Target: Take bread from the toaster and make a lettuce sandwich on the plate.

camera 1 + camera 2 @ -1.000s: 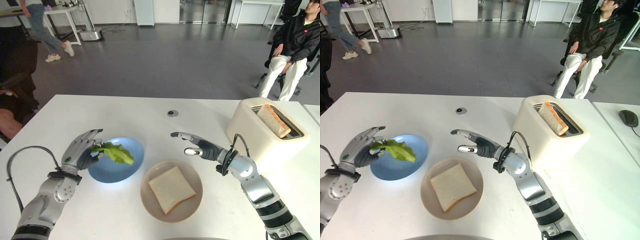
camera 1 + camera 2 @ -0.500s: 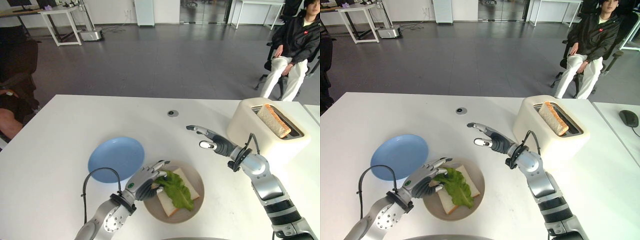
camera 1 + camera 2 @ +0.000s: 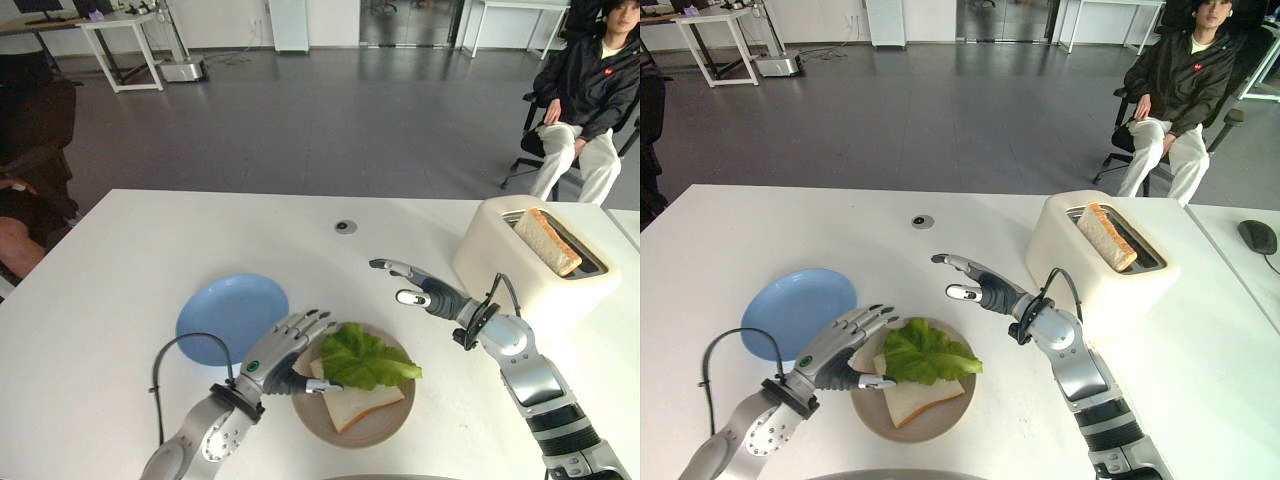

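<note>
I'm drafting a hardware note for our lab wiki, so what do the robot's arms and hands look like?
Both arms are silver-grey metal segments with black bands at the wrists. The left hand and right hand have silvery backs and silvery fingers with dark tips. A thin black cable loops from each wrist. The left hand's back carries a small green dot.

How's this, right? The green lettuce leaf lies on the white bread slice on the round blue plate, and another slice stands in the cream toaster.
Wrong plate. The left eye view shows the green lettuce leaf on the white bread slice on the round tan plate; another slice stands in the cream toaster.
</note>
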`<move>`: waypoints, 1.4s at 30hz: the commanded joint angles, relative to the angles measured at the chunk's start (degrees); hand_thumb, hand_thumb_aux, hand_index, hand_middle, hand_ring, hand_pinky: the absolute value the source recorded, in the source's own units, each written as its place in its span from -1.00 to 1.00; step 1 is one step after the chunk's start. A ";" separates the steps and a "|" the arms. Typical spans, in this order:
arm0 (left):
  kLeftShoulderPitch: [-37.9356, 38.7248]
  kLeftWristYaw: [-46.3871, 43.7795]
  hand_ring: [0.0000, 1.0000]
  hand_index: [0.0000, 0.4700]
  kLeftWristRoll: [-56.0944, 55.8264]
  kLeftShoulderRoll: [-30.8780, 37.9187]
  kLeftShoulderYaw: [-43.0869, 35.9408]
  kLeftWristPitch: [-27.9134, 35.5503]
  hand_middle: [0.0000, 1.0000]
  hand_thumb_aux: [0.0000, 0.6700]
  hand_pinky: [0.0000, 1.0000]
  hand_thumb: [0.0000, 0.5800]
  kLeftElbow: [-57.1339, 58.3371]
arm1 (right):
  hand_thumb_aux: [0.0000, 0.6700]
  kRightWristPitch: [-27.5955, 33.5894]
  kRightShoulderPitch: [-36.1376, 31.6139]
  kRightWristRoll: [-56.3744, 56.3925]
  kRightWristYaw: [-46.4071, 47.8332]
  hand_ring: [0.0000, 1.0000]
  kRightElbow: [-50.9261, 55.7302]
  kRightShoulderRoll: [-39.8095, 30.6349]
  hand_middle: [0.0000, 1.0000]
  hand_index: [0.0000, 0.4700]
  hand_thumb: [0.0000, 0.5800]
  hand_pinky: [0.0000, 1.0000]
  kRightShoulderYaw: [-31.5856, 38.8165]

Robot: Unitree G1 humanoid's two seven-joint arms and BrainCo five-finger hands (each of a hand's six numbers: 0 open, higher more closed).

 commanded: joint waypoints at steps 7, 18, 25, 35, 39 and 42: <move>2.74 -1.18 -1.00 -1.00 -3.43 1.46 4.64 -3.06 -1.00 -1.00 -1.00 -1.00 -4.30 | -1.00 -8.00 0.65 -1.40 -5.87 -1.00 -9.31 -10.52 -1.00 -1.00 -1.00 -1.00 -20.57; 2.15 -1.10 -1.00 0.14 10.20 -2.73 -7.73 -5.21 -1.00 0.14 -1.00 0.63 -2.41 | -1.00 -13.01 0.36 -5.26 -10.37 -1.00 -0.26 -17.25 -1.00 -1.00 -1.00 -1.00 -27.27; 0.59 0.50 -1.00 0.43 12.31 -4.89 -8.88 -3.05 -1.00 0.43 -1.00 0.84 0.01 | -1.00 -13.08 0.51 -5.44 -10.48 -1.00 -0.21 -16.18 -1.00 -1.00 -1.00 -1.00 -25.21; 1.38 1.48 -1.00 0.34 13.11 -4.60 -10.26 -2.41 -1.00 0.34 -1.00 0.78 2.25 | -1.00 -12.70 0.65 -4.58 -10.00 -1.00 -0.30 -16.28 -1.00 -1.00 -1.00 -1.00 -24.29; 1.36 1.79 -1.00 0.36 13.42 -4.48 -11.09 -2.17 -1.00 0.36 -1.00 0.79 2.97 | -1.00 -12.63 0.72 -4.29 -9.75 -1.00 -0.44 -16.29 -1.00 -1.00 -1.00 -1.00 -24.19; 1.39 2.08 -1.00 0.33 13.72 -4.31 -11.29 -2.02 -1.00 0.33 -1.00 0.77 3.41 | -1.00 -12.59 0.73 -4.21 -9.59 -1.00 -0.54 -16.20 -1.00 -1.00 -1.00 -1.00 -24.09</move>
